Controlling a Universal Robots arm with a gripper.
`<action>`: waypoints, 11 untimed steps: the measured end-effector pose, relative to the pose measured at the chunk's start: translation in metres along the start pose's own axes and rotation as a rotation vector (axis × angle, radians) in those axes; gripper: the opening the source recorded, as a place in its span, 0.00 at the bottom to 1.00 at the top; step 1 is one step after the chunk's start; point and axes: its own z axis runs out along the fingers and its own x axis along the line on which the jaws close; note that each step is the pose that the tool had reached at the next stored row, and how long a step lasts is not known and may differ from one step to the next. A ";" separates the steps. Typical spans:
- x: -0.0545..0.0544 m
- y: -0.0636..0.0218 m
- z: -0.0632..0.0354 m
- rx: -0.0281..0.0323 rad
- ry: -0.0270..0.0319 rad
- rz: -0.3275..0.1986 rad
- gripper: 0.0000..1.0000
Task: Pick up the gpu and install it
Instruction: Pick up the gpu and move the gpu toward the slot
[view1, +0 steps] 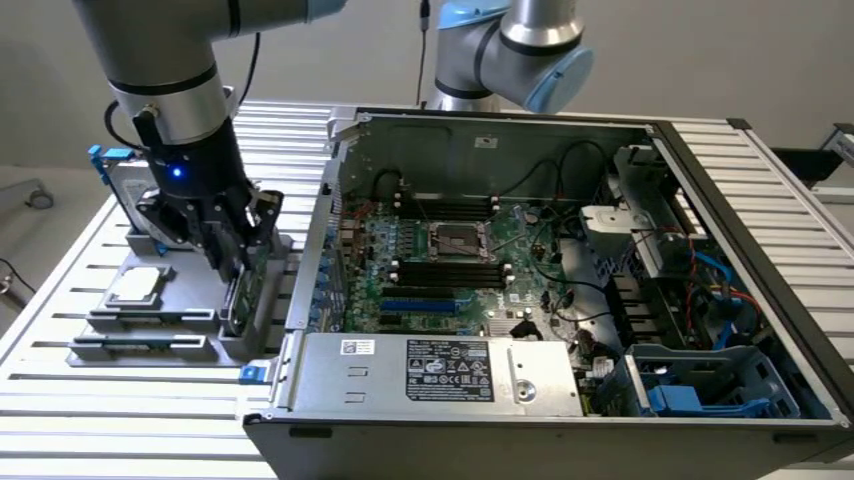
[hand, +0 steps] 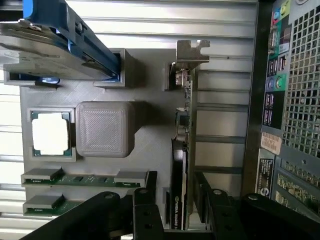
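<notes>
— How do the jaws stand?
— Wide apart. The gripper hangs low over the gpu, with its fingers either side of the card and not clamped on it.
— Where's the gpu?
— Upright on edge in the grey holder tray, just beside the open computer case on the exterior view's left. The processor chip lies farther left.

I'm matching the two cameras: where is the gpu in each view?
Exterior view: the gpu stands on edge in the gray holder, on the exterior view's left of the computer case.
Wrist view: the gpu is edge-on, between the gray block and the computer case.
Shared landmark: the square processor chip.
</notes>
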 end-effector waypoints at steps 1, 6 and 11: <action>0.000 0.0000 0.0018 0.0003 -0.0002 -0.004 0.42; 0.000 0.0001 0.0079 0.0026 -0.0151 -0.006 0.42; 0.000 0.0003 0.0122 0.0031 -0.0332 -0.006 0.42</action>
